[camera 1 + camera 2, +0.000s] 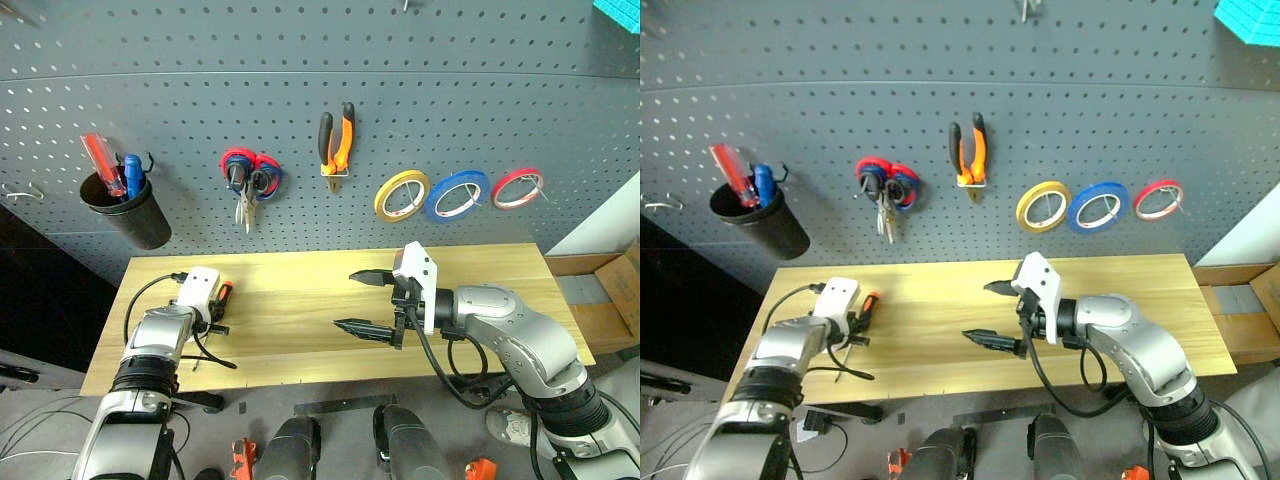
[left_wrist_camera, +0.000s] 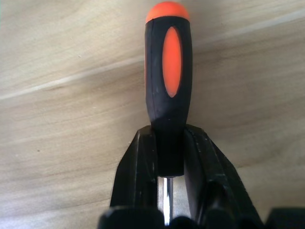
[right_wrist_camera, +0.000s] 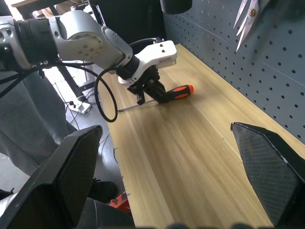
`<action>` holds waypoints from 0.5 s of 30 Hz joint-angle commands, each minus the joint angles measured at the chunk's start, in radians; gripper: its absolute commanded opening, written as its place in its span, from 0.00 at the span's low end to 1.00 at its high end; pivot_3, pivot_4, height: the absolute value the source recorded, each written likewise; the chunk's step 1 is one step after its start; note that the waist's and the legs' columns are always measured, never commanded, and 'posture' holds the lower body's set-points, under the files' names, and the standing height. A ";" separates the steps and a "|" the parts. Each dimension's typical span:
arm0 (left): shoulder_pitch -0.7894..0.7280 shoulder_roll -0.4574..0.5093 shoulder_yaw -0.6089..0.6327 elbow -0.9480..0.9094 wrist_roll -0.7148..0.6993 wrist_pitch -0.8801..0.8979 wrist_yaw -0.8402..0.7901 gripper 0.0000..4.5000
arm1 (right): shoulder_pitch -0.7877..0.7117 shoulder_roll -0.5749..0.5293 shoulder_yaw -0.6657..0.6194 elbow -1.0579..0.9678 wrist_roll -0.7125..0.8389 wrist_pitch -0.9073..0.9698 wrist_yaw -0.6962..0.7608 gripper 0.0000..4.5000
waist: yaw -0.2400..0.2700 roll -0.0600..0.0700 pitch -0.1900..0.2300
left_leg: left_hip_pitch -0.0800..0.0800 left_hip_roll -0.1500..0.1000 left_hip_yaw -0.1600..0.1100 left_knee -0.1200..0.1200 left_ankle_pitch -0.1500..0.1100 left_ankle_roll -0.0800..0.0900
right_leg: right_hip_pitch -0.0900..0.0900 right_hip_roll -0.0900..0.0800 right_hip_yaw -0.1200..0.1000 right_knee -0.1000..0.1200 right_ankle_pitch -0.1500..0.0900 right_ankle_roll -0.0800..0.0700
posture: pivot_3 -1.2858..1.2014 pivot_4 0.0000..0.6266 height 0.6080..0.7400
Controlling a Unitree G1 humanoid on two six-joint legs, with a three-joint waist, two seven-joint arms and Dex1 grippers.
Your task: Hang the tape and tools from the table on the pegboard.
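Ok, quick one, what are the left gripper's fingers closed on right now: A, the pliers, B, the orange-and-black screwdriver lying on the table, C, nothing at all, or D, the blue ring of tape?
B: the left gripper has its two black fingers clamped on the handle of the orange-and-black screwdriver, which lies on the table; the blue tape and pliers already hang on the pegboard.
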 commanded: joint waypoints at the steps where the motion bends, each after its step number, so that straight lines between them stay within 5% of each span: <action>1: 0.097 0.023 0.048 -0.260 -0.007 -0.094 0.017 0.09 | -0.032 0.006 -0.027 -0.022 0.027 -0.019 0.028 1.00 | -0.001 0.000 0.000 | 0.000 0.000 0.000 0.000 0.000 0.000 | 0.000 0.000 0.000 0.000 0.000 0.000 | 0.50 0.39 1.00; 8: 0.264 -0.081 0.266 -0.791 -0.128 -0.476 0.091 0.09 | -0.143 0.068 -0.071 -0.017 0.123 -0.006 0.066 1.00 | 0.010 0.000 0.001 | -0.001 0.001 -0.001 -0.001 0.000 -0.001 | 0.000 -0.001 0.000 -0.002 0.000 0.000 | 0.51 0.36 1.00; 15: 0.084 -0.027 0.338 -0.831 -0.121 -0.532 0.155 0.09 | -0.212 0.095 -0.065 0.069 0.120 -0.046 0.110 1.00 | 0.025 0.000 0.000 | -0.001 0.000 -0.001 0.000 0.000 -0.001 | 0.000 0.000 -0.003 -0.001 0.000 0.000 | 0.53 0.33 1.00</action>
